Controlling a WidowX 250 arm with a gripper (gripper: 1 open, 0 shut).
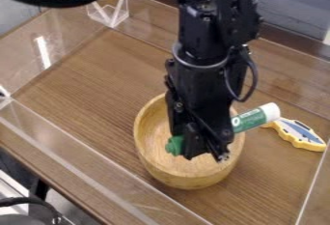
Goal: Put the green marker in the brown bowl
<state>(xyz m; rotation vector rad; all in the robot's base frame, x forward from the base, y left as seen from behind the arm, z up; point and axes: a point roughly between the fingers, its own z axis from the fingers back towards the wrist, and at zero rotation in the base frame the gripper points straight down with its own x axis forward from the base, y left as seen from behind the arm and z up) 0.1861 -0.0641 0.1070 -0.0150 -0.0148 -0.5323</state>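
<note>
While it hangs inside the bowl (pixel 157 161) | end effector (pixel 194 153) grips the marker (pixel 254 121) | bowl near tabletop's (pixel 91 84) front edge

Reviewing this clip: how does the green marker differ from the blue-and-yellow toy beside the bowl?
Shape: the green marker is long and slim; the blue-and-yellow toy is short. Colour: marker white and green, toy blue and yellow. State: the marker seems gripped by the claw, crossing the brown bowl rim; the toy lies free on the table.
</note>
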